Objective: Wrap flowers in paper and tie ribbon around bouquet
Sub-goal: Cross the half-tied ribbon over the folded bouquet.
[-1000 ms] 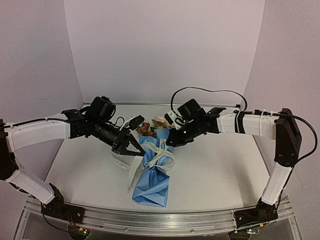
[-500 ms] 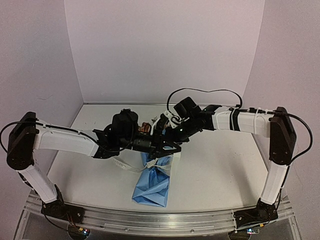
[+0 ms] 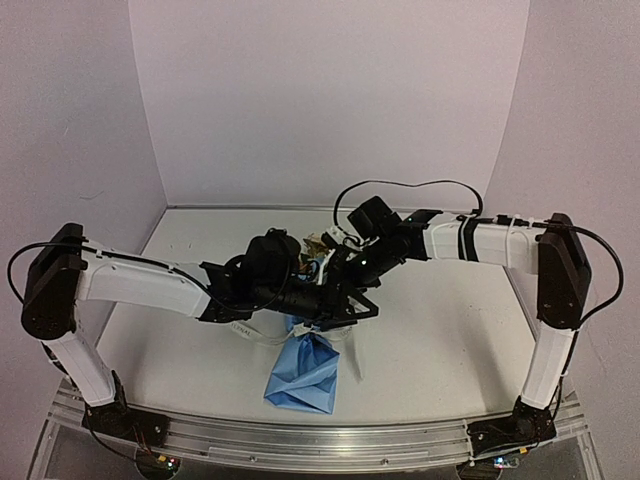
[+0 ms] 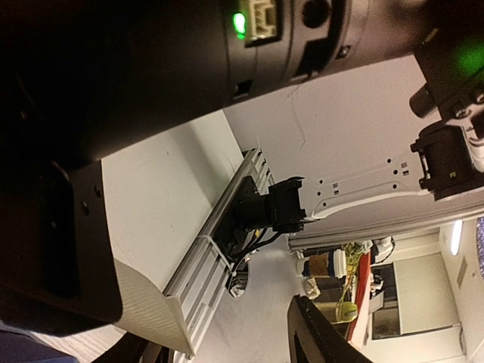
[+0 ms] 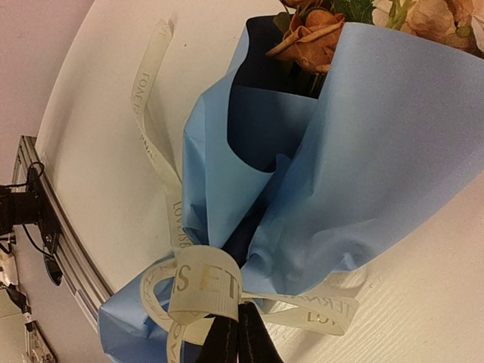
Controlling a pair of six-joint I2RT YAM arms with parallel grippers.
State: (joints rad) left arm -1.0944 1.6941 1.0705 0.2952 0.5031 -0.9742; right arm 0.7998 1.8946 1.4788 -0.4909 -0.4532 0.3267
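**Position.** The bouquet (image 3: pixel 303 372) lies on the bench (image 3: pixel 450 340) midway between the two arms. Its flowers (image 5: pixel 308 39) point to the far wall and the narrow end of the paper (image 5: pixel 378 144) points to the near rail. The ribbon (image 5: pixel 198 281) is wound round the waist of the cone, with one loose tail trailing over the bench.

**Gripper state.** The right gripper (image 5: pixel 233 336) is closed, with its fingertips pinching a ribbon loop at the waist. The left gripper (image 3: pixel 348 306) reaches across the cone. In its wrist view the jaws stand apart with nothing between them.

**Handling properties.**
- Treat the whole bundle as light. It will probably slide or roll on the bench under any sideways pull.
- The paper is thin and soft. It creases readily, gives no firm wall to push against, and may tear if dragged.
- The ribbon is flat, floppy and probably slick. A pinch across its width is likely to hold better than one at its edge.
- The blooms look fragile, so keep the fingers clear of them.

**Where to take hold.**
1. Grip the ribbon on a flat run close to the waist, not at the free tip.
2. To steady the cone, press or clasp at the waist where the stems stiffen it.
3. Pull the ribbon along the bench in opposed directions so that the bundle does not shift.
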